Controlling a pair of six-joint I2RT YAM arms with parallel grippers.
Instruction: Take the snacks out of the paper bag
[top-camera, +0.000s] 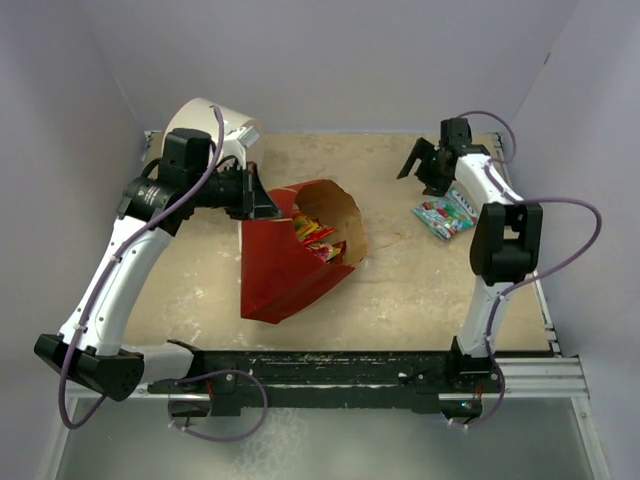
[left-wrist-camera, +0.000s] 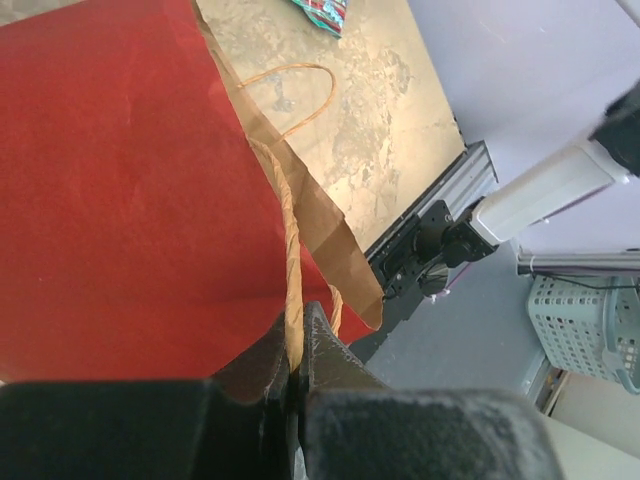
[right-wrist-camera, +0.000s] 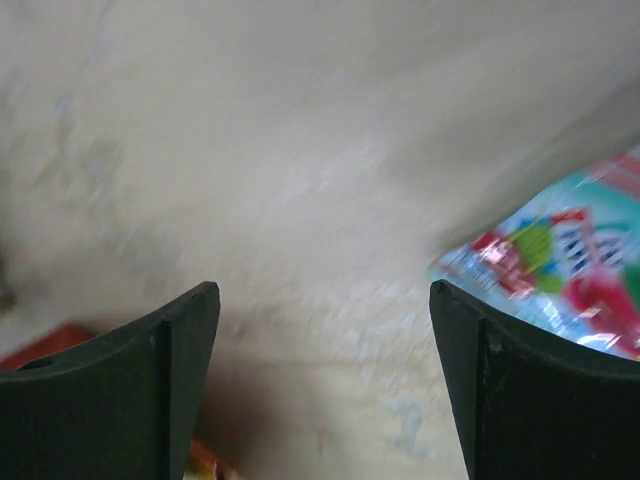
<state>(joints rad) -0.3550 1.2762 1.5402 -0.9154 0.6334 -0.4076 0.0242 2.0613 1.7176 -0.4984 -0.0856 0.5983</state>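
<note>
The red paper bag (top-camera: 285, 275) lies tilted mid-table, its brown mouth facing up and to the right. Several orange and red snacks (top-camera: 312, 238) show inside it. My left gripper (top-camera: 262, 200) is at the bag's upper rim, and in the left wrist view this gripper (left-wrist-camera: 295, 350) is shut on the bag's string handle (left-wrist-camera: 290, 250) beside the red wall (left-wrist-camera: 120, 180). A teal-green snack packet (top-camera: 443, 215) lies on the table at the right. Just behind it hovers my right gripper (top-camera: 418, 165). In the right wrist view the gripper (right-wrist-camera: 325, 300) is open and empty, with the packet (right-wrist-camera: 560, 270) by its right finger.
A white cylinder drum (top-camera: 205, 125) stands at the back left behind my left arm. Pale lavender walls close in the table on three sides. The bag's second string handle (left-wrist-camera: 300, 90) loops loose over the tan tabletop (top-camera: 420, 280). A metal rail (top-camera: 350, 365) runs along the near edge.
</note>
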